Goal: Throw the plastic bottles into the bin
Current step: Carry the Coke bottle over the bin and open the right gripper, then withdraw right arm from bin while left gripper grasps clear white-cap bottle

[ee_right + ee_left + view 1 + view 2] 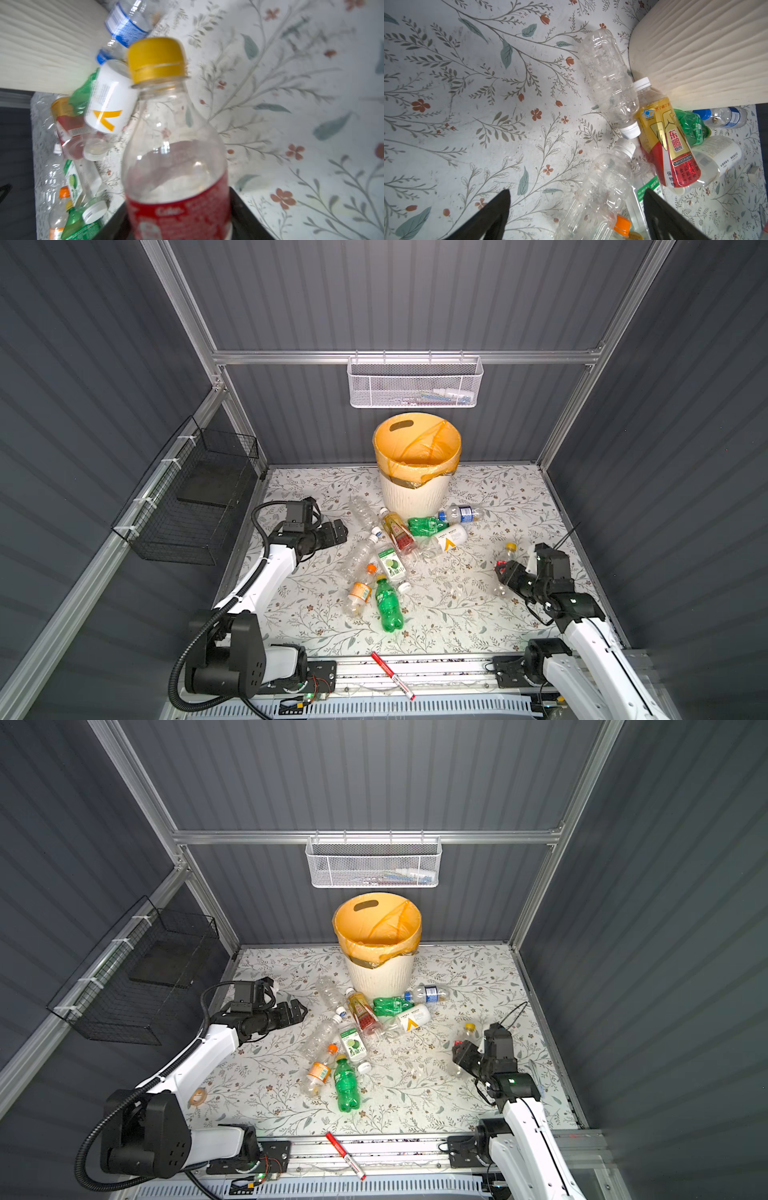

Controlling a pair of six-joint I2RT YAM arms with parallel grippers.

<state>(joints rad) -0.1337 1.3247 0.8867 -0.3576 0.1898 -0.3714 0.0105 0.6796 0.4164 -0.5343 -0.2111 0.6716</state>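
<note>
Yellow-capped bottle (176,166) between right fingers (247,216), bare mat (457,614) all around.

"东鹏特饮" on yellow-red label of white-capped bottle (668,145). "Coke", white on red label, on yellow-capped bottle (178,207). "Sprite", small, on green bottle (80,227). Orange chevron mark on white-labelled bottle (109,104).

Bin (415,497): rear centre of table (478,614), below wall-hung mesh basket (415,383). Bottle heap (390,556): just before bin, spreading forward-left. Lone bottle (510,548): far right, between right gripper (503,570) jaws. Wire basket (195,497): left wall. Marker pen (392,676): front rail.
</note>
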